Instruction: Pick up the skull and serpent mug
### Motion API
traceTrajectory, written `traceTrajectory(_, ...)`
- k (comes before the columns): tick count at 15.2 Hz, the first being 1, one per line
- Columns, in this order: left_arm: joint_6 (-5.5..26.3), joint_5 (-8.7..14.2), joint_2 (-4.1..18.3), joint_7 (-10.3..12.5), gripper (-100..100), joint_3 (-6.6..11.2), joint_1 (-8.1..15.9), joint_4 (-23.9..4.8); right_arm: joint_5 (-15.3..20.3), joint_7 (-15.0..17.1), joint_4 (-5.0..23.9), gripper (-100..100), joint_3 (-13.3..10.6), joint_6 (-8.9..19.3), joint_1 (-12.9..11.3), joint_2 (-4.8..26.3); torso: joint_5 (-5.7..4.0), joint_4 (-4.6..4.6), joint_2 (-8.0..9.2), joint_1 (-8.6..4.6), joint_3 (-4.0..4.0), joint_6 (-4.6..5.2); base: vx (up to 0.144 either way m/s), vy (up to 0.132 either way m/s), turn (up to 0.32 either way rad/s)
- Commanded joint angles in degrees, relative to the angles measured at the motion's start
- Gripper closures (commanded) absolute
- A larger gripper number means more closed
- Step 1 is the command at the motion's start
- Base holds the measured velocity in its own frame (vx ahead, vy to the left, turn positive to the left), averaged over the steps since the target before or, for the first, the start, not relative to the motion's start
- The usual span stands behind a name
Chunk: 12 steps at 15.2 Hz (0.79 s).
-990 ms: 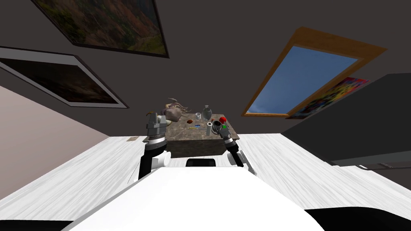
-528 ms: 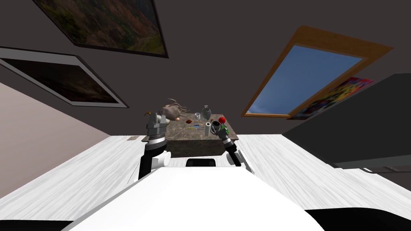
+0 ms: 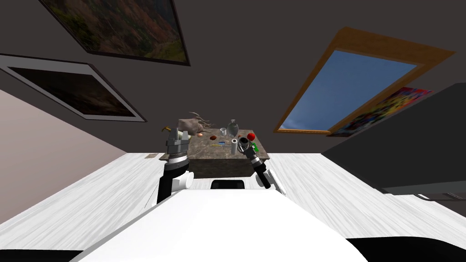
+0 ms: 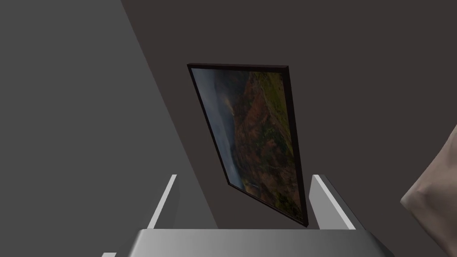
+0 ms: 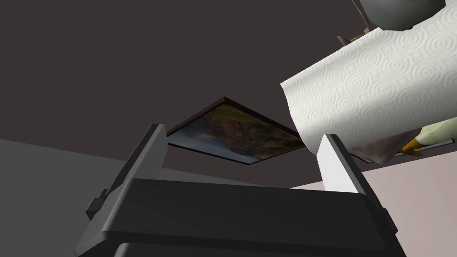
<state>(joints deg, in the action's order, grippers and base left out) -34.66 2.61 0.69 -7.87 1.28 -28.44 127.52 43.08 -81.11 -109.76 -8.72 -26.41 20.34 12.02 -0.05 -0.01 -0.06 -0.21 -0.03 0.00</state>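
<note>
In the head view, the dark grey skull and serpent mug (image 3: 190,125) is on the right part of the dark stone-topped table (image 3: 218,153), at the right gripper. The right gripper (image 3: 244,144) is beside a white paper towel roll (image 3: 235,145). In the left wrist view, the left gripper (image 4: 244,176) has its fingers apart and empty, with a beige shell-like object off to one side. In the right wrist view, the right gripper (image 5: 242,131) has its fingers spread with nothing between them, and the roll (image 5: 370,89) is just past one finger.

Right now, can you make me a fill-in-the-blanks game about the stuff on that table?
1. The round thing on the table, beside my right gripper, is coloured ___.
2. The paper towel roll is coloured ___.
3. My left gripper has its fingers ___.
Missing words: red, white, open.
</note>
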Motion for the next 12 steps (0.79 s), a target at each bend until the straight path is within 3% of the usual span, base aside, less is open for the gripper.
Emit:
traceTrajectory(1, 0.00, 0.00, 0.00, 0.00, 0, 0.00, 0.00, 0.00, 0.88, -2.48, 0.40, -100, -0.22, 0.16, -0.24, -0.13, 0.00, 0.00, 0.00, 0.00, 0.00, 0.00, 0.013, -0.040, 0.014)
traceTrajectory(2, 0.00, 0.00, 0.00, 0.00, 0, 0.00, 0.00, 0.00, 3.19, -3.95, 1.56, -100, -0.54, 0.16, -0.70, -0.42, 0.00, 0.00, -0.01, 0.02, -0.01, 0.00, 0.012, -0.050, 0.025)
traceTrajectory(4, 0.00, 0.00, 0.00, 0.00, 0, 0.00, 0.00, 0.00, 3.19, -6.01, 1.56, -100, -0.54, 0.16, -0.70, -0.42, 0.00, 0.00, -0.01, -0.01, -0.01, 0.00, 0.005, -0.049, 0.024)
traceTrajectory(5, 0.00, 0.00, 0.00, 0.00, 0, 0.00, 0.00, 0.00, 5.43, -7.42, 2.69, -100, -0.85, 0.16, -1.14, -0.75, 0.00, 0.00, 0.01, 0.01, 0.00, 0.01, 0.008, -0.046, 0.019)
traceTrajectory(7, 0.00, 0.00, 0.00, 0.00, 0, 0.00, 0.00, 0.00, 5.43, -9.45, 2.69, -100, -0.85, 0.16, -1.14, -0.75, 0.00, 0.00, 0.00, 0.01, 0.00, 0.00, 0.005, -0.043, 0.024)
traceTrajectory(8, 0.00, 0.00, 0.00, 0.00, 0, 0.00, 0.00, 0.00, 7.61, -10.83, 3.78, -100, -1.15, 0.16, -1.58, -1.12, 0.01, 0.00, 0.01, 0.04, 0.00, 0.01, 0.001, -0.044, 0.028)
traceTrajectory(12, 0.00, 0.00, 0.00, 0.00, 0, 0.00, 0.00, 0.00, 9.71, -15.36, 4.84, -100, -1.44, 0.16, -2.00, -1.53, 0.01, 0.00, 0.00, 0.04, 0.00, 0.00, 0.009, -0.043, 0.026)
